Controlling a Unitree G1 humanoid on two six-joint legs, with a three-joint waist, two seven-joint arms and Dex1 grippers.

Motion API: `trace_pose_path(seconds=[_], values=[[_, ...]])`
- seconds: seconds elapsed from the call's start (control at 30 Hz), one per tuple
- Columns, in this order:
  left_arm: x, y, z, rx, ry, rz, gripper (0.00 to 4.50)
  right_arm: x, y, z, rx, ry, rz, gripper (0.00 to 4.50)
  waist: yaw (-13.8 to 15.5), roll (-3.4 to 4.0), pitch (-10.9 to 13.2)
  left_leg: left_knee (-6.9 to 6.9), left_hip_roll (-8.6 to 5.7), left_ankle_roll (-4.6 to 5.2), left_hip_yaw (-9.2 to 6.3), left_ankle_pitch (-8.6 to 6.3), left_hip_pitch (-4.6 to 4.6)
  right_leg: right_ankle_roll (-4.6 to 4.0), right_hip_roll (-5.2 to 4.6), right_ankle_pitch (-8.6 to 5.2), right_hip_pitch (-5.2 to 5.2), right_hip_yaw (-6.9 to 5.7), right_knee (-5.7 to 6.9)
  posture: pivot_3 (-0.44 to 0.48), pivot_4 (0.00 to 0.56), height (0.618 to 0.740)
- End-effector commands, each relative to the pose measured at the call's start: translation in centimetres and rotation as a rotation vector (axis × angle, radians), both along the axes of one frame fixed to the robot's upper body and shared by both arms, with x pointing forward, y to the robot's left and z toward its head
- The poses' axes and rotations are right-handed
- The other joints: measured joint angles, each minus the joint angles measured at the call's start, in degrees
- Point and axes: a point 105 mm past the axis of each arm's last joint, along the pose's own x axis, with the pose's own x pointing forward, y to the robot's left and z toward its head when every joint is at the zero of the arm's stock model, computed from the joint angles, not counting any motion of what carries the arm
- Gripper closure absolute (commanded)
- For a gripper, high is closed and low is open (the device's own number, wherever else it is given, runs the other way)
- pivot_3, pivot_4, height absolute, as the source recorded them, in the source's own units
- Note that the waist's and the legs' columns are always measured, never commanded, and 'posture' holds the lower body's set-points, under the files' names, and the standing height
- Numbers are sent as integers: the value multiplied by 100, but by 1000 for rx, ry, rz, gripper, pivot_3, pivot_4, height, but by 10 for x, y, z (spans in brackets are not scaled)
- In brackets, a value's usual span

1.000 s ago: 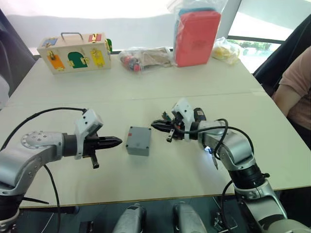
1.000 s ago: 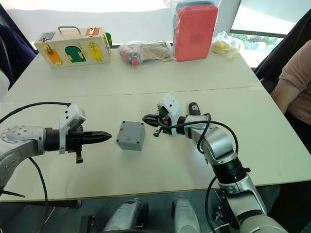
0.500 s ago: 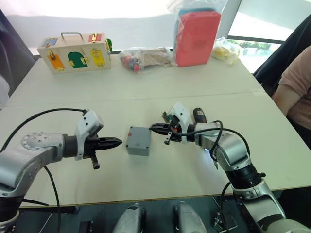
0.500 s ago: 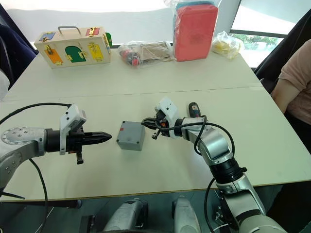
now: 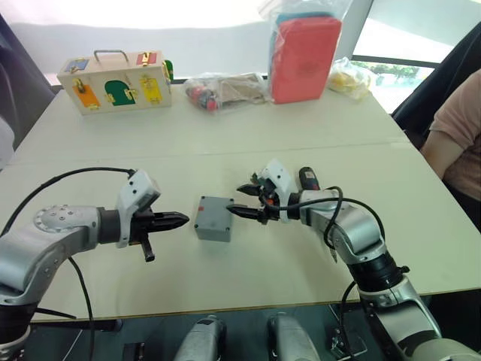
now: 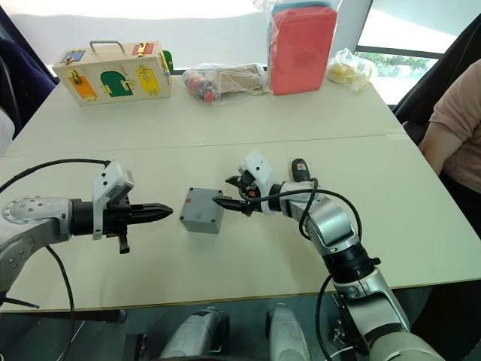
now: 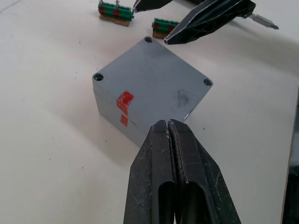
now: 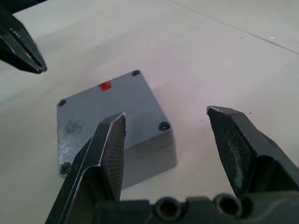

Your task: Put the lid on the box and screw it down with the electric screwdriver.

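The box sits mid-surface with the lid already seated on top, between the two arms. The right tool is spread wide and nearly touches the box's right edge; the left tool, pinched together and empty, points at it from just beside its left face. The electric screwdriver lies behind the right forearm (nearer that arm), so screwing likely falls to the right.
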Motion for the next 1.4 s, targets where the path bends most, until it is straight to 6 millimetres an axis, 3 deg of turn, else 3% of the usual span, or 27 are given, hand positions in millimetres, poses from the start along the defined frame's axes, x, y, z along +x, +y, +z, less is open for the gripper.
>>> trace_pose_path(seconds=[0.03, 0.13, 0.2, 0.33, 0.4, 0.57, 0.77, 1.17, 1.4], values=[[-1, -12, 22, -33, -73, -66, 4500, 4, -31, 36, 23, -18, -98, 1596, 7, -1, 0, 0, -2, 1, 0, 0, 0, 0, -2, 0, 3, 0, -1, 0, 150, 740], [-8, -27, 30, -19, -97, -181, 4500, 3, -69, 54, -70, 56, -178, 866, -4, 2, 2, 3, -4, 2, 2, -1, 0, 0, -3, 0, 2, 0, -1, 0, 150, 740], [-11, -36, 33, -5, -117, -246, 4500, 3, -90, 65, -169, 101, -248, 152, -15, 6, 4, 2, -3, 4, 2, -2, -1, 0, -3, 0, 2, 0, -2, 0, 150, 740], [-13, -50, 35, 6, -150, -346, 4500, 2, -122, 73, -279, 294, -414, 59, -69, 5, 4, -7, 6, 4, 9, -2, 0, -2, 2, -1, -3, 4, -5, 0, 150, 740], [-13, -56, 35, 12, -166, -395, 4500, 0, -135, 64, -353, 413, -467, 59, -50, 6, 4, -6, 8, 6, 14, -3, 0, -2, 3, -1, -3, 8, -5, 0, 150, 740], [-9, -66, 26, 25, -188, -445, 4500, 7, -135, 51, -356, 590, -465, 59, -32, 5, 4, -2, 3, 44, 19, -25, -1, -2, -5, -1, 3, 11, -13, 0, 150, 740], [-9, -70, 16, 27, -190, -452, 4500, 14, -135, 28, -411, 711, -513, 59, -27, 4, 5, 2, 2, 25, 23, -14, -4, -1, -5, -1, -2, 10, -11, 0, 150, 740], [-23, -71, 9, -6, -171, -376, 4500, 9, -129, -13, -560, 805, -504, 59, -26, 3, 3, 3, 3, 30, 20, -17, -4, -1, -3, 0, -7, 9, -4, 0, 150, 740], [-24, -68, 6, -12, -160, -340, 4500, 5, -135, -25, -652, 800, -504, 2415, -24, -5, -2, 8, 2, 30, 17, -17, -3, -1, -2, 0, 0, 5, -6, 0, 150, 740]])
